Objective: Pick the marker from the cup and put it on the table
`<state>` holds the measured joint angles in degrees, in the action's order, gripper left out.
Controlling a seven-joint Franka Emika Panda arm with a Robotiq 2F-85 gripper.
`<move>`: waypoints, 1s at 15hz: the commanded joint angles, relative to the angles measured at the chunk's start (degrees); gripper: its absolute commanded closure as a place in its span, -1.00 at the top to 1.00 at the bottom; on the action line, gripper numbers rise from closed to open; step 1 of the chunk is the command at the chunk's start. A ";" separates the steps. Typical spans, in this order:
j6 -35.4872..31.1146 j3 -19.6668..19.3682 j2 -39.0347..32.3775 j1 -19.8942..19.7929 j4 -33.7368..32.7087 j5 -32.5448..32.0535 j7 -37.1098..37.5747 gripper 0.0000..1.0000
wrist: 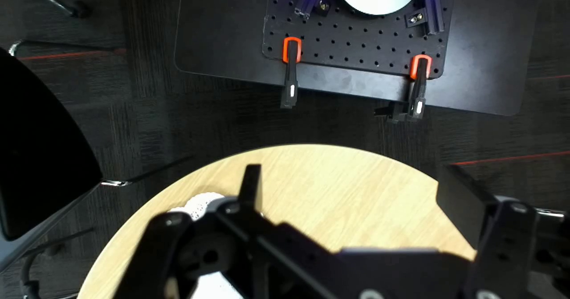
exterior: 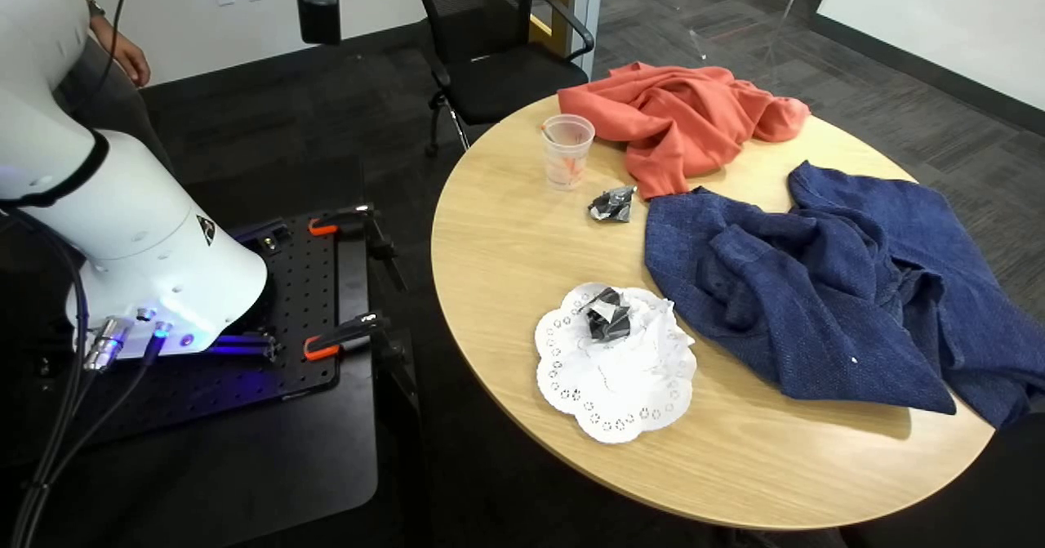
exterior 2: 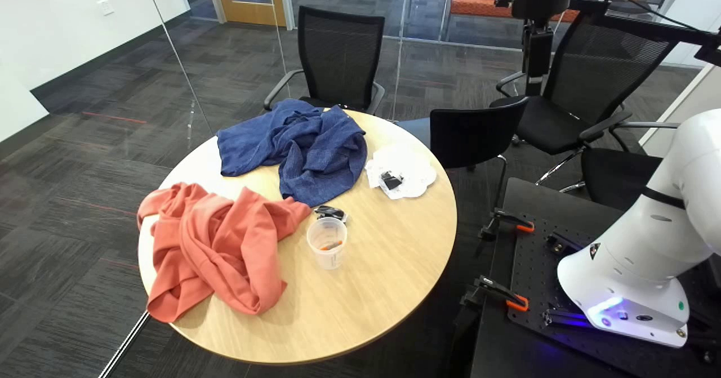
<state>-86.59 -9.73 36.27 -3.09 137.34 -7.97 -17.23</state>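
Your black two-fingered gripper (wrist: 350, 184) stood spread wide, holding nothing, well apart from the round pale-wood table (exterior: 502, 254). In the translucent, tapered plastic cup (exterior: 566, 153) sat the partly orange marker (exterior 2: 330, 245); your best course was to centre above it, descend slowly and pinch it alone, clear of the crumpled coral cloth (exterior: 682, 115) beyond.

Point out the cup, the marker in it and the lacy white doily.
Cup (exterior: 559, 157), in an exterior view: its side wall.
Marker (exterior 2: 332, 245), in an exterior view: its orange part.
Doily (exterior: 565, 375), in an exterior view: its bare, patterned edge.
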 commanded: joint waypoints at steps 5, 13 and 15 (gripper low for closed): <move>-1.74 2.12 -2.25 0.76 -1.11 1.46 4.31 1.00; -10.88 8.81 -8.83 2.33 -4.22 11.30 19.29 1.00; -14.07 10.39 -10.67 2.56 -4.88 13.28 22.89 1.00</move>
<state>-97.57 -1.07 29.11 -0.87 134.87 2.66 0.46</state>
